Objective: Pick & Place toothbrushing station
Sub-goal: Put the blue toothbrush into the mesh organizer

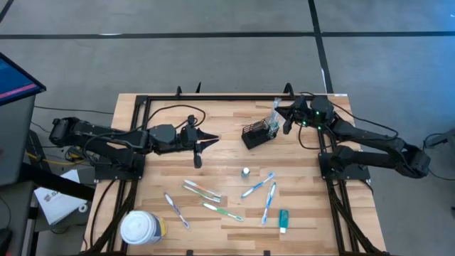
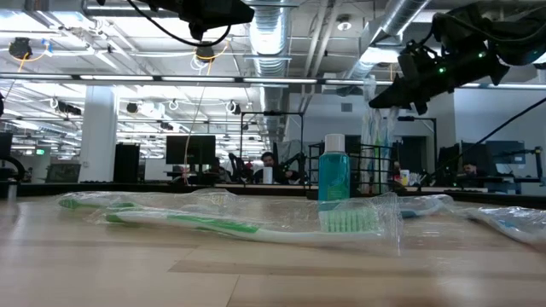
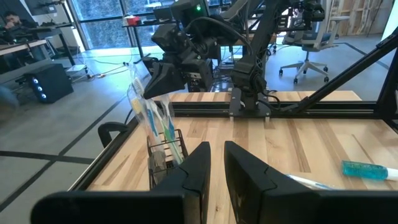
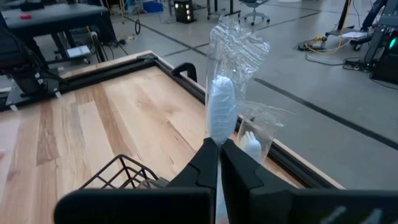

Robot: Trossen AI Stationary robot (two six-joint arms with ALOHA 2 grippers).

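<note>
On the pale wooden slat table (image 1: 213,171), my right gripper (image 4: 219,149) clamps a crinkly plastic-wrapped toothbrush (image 4: 222,106) over the black wire-mesh caddy (image 1: 259,134); my left gripper (image 3: 216,163) hovers nearby, fingers barely apart.

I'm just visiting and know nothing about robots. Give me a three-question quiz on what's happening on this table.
1. True or false: the right end effector is shut on a wrapped toothbrush above the black wire caddy.
2. Which stands on the table's near left corner? A) white-lidded tub B) kettle C) laptop
3. Fill in: the teal tube lies on the wooden ____.

Key: 1 true; 2 A; 3 table.
</note>
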